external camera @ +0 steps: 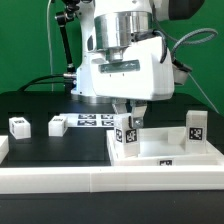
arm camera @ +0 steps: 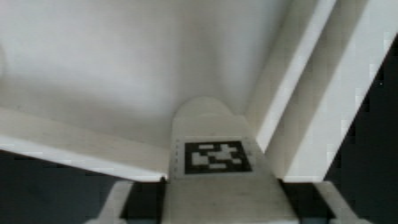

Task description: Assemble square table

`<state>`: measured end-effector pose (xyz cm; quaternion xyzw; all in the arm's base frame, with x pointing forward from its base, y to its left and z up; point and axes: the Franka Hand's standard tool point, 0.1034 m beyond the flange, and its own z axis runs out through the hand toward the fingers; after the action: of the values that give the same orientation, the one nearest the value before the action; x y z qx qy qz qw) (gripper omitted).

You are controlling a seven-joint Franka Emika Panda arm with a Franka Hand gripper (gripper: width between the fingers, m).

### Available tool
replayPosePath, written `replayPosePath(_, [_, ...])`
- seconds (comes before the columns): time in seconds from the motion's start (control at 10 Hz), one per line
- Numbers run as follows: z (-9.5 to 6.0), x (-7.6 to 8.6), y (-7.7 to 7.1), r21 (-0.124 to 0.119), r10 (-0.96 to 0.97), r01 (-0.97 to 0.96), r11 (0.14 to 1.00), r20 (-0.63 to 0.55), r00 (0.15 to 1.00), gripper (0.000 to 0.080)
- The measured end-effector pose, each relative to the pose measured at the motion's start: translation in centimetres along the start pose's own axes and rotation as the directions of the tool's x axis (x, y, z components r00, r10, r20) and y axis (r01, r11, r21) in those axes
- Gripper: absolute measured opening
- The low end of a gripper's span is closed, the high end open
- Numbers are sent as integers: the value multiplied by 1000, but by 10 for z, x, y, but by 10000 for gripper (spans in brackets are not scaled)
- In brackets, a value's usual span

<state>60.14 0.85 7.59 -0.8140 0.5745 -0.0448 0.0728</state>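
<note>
I am viewing a black bench (external camera: 45, 150) in front of a green backdrop. Every leg block is carrying a black-and-white square tag, and the patterns are too small to read as writing.

The gripper (external camera: 127, 118) is clamping the held leg block (external camera: 126, 137) between its fingers. The block is standing upright over the square slab (external camera: 165, 148), at the slab edge on the exterior view's left. I cannot tell whether the block is touching the slab. In the wrist view its tag (arm camera: 217, 157) is facing the camera, with white slab surface filling the picture behind it.

The slab is lying near the bench's front corner on the exterior view's right, just behind the long white rail (external camera: 60, 180), which is running along the front edge. A standing leg block (external camera: 194, 126) is rising at the slab's edge on the exterior view's right.

Two more leg blocks are lying apart from each other toward the bench's edge on the exterior view's left: the outer loose block (external camera: 20, 125) and the inner loose block (external camera: 57, 125). The marker board (external camera: 95, 121) is lying in front of the arm's base. Open black bench is stretching between the loose blocks and the rail.
</note>
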Motion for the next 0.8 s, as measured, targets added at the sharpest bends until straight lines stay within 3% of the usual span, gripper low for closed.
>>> replayPosePath(0.2, [0, 0, 0, 0, -46, 46, 999, 0, 999, 322])
replayPosePath(0.3, [0, 0, 0, 0, -50, 50, 999, 0, 999, 505])
replayPosePath(0.4, [0, 0, 0, 1, -143, 143, 990, -1, 990, 505])
replayPosePath(0.5, [1, -1, 0, 1, -271, 271, 963, -2, 963, 623])
replayPosePath(0.8, [1, -6, -1, -2, -529, 529, 849, 5, 849, 648])
